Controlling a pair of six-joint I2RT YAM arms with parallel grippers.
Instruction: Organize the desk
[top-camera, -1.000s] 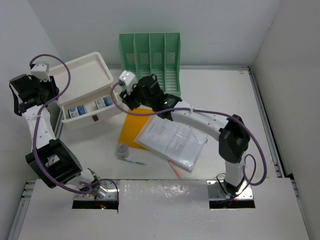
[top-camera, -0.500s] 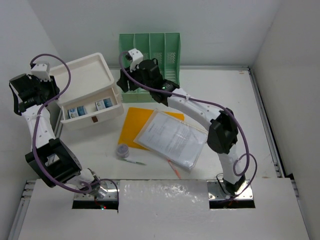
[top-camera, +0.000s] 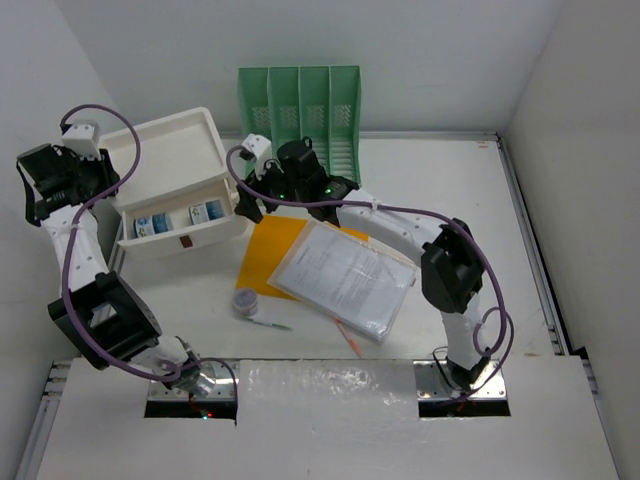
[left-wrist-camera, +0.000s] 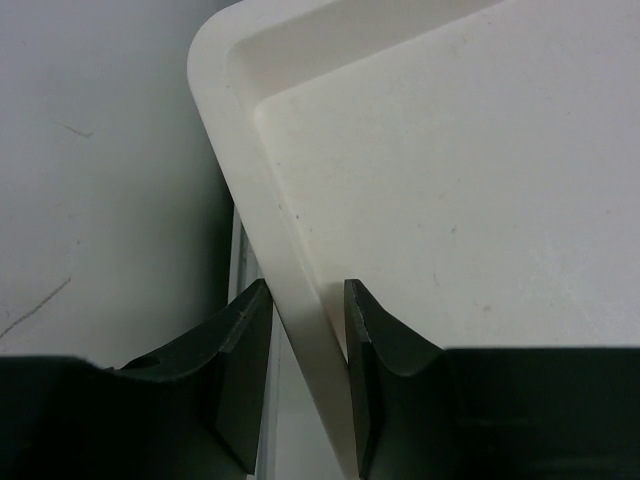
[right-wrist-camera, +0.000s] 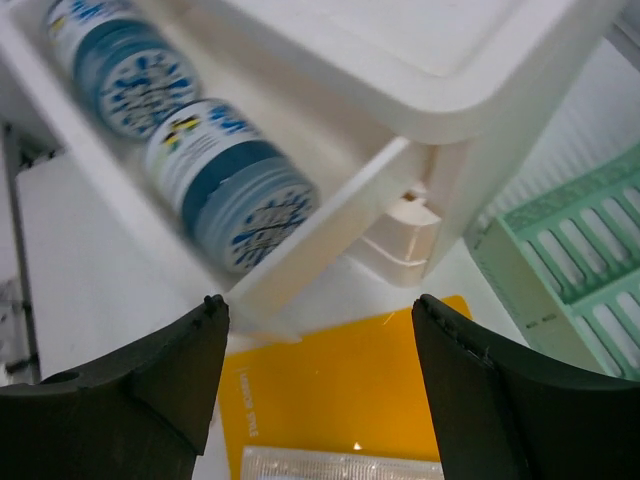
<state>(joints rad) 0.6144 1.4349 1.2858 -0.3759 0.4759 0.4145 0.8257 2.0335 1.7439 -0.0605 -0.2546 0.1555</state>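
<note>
Right gripper spreads at the drawer's end while the left pins the box.

The right gripper (right-wrist-camera: 320, 375) is empty. It has widened over the last second and is now at the right end of the open drawer (top-camera: 215, 232), left of centre in the top view, where blue-labelled tubs (right-wrist-camera: 225, 195) lie inside. The left gripper (left-wrist-camera: 308, 370) stays nearly closed, pinching the rim of the box (top-camera: 165, 150) at upper left. Lower down, a yellow folder (top-camera: 262, 255), papers (top-camera: 345, 280), a jar (top-camera: 245, 300) and a pen (top-camera: 270, 324) lie loose on the white worktop (top-camera: 450, 180), which fills part of the frame. The drawer looks next to be handled, perhaps pushed shut, and most of the tidying remains.
</note>
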